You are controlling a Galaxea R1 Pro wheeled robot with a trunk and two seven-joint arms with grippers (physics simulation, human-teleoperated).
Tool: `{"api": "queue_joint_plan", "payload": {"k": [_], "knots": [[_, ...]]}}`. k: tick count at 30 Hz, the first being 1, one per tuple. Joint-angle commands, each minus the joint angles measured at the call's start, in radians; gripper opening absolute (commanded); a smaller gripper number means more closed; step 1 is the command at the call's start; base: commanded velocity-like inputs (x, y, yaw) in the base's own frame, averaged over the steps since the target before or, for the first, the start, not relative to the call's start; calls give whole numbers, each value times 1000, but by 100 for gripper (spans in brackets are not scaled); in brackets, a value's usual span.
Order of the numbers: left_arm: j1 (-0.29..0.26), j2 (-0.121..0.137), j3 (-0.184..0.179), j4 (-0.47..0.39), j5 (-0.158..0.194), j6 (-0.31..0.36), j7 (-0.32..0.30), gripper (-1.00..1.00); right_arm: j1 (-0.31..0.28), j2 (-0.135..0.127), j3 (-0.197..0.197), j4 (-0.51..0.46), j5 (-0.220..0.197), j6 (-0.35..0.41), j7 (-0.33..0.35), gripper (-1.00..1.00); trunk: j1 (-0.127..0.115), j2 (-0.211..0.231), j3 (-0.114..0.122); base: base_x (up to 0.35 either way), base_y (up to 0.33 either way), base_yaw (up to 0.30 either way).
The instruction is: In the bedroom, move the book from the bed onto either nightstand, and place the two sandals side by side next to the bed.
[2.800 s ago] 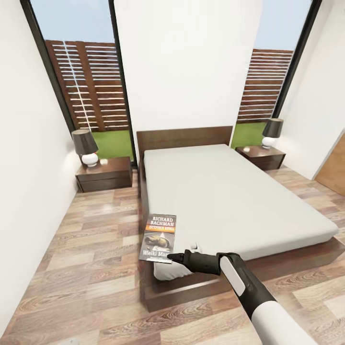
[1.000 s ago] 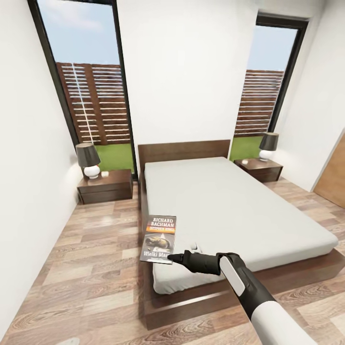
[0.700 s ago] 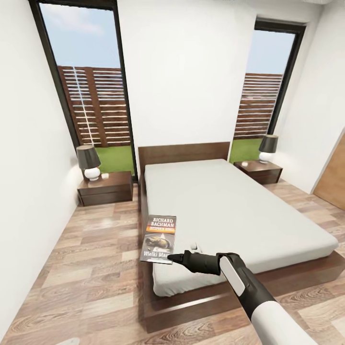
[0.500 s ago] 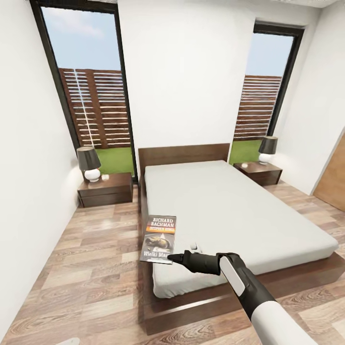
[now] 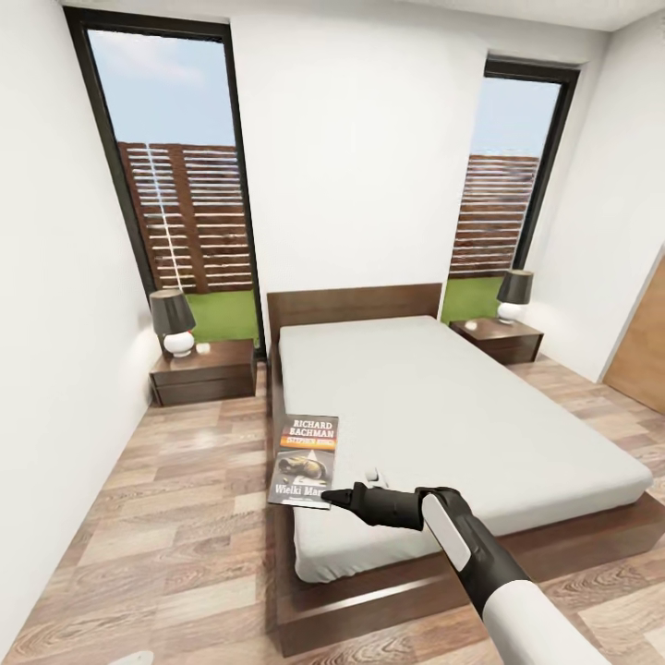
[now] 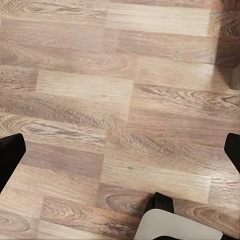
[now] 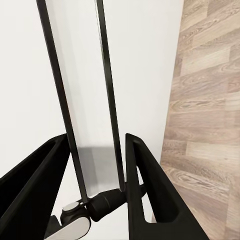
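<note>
One thick dark-grey book (image 5: 308,459) with orange band is held upright by its lower corner in the black right gripper (image 5: 331,499), pinched on it, above the near-left corner of the light-grey bed (image 5: 443,406). Probably stiff, glossy cover: a corner pinch may let it swing or slip; taking it nearer the spine would be steadier. Left gripper (image 6: 120,155) is spread over the wood plank floor (image 6: 100,85). Glossy dark brown nightstand (image 5: 205,371) sits well apart, by the headboard.
</note>
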State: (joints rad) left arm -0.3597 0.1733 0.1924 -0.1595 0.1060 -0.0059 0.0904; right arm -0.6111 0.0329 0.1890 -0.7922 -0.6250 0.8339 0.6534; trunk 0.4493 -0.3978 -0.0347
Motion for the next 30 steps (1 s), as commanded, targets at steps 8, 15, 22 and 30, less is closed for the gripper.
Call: {"api": "queue_joint_plan", "payload": {"k": [8, 15, 22, 30], "knots": [[-1, 0, -2, 0, 11, -1, 2, 100, -1, 1, 0, 0, -2, 5, 0, -100, 1, -2, 10, 0, 0, 0], [-1, 0, -2, 0, 11, -1, 2, 100, -1, 1, 0, 1, -2, 5, 0, -100, 1, -2, 22, 0, 0, 0], [-1, 0, -2, 0, 11, -2, 2, 100, -1, 1, 0, 0, -1, 5, 0, -100, 1, -2, 33, 0, 0, 0], [-1, 0, -2, 0, 11, -2, 2, 100, -1, 1, 0, 0, -2, 5, 0, -100, 1, -2, 43, 0, 0, 0]]}}
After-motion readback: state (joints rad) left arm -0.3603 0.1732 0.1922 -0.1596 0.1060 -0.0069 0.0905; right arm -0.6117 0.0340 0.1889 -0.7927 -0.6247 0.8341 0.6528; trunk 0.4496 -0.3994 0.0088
